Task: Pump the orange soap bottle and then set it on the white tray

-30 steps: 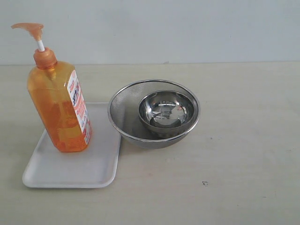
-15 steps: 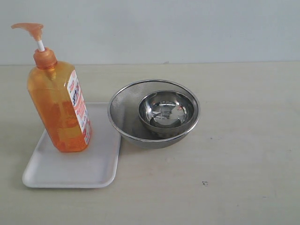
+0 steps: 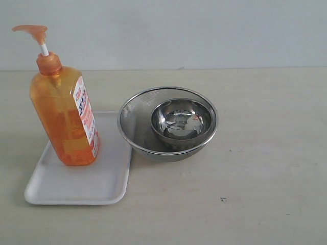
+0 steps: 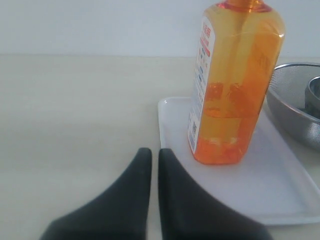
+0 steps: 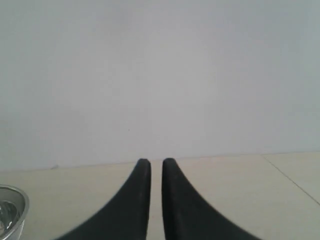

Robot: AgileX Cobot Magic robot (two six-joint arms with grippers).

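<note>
Your left fingers [image 4: 172, 185] are drawn almost together, a thin slit between them, holding nothing. Just ahead of their tips lies the near corner of the white tray [image 4: 280, 185]. The orange soap bottle [image 4: 235, 85] stands upright on it a little beyond, untouched. Past the bottle a steel mesh bowl [image 4: 292, 107] sits on the worktop [image 4: 75, 110], close beside the tray. Your right fingers [image 5: 135, 200] are equally narrow and empty, aimed at a blank wall, well apart from the bottle. With the bottle standing free on the tray, the task looks finished, which would explain both arms being clear.
</note>
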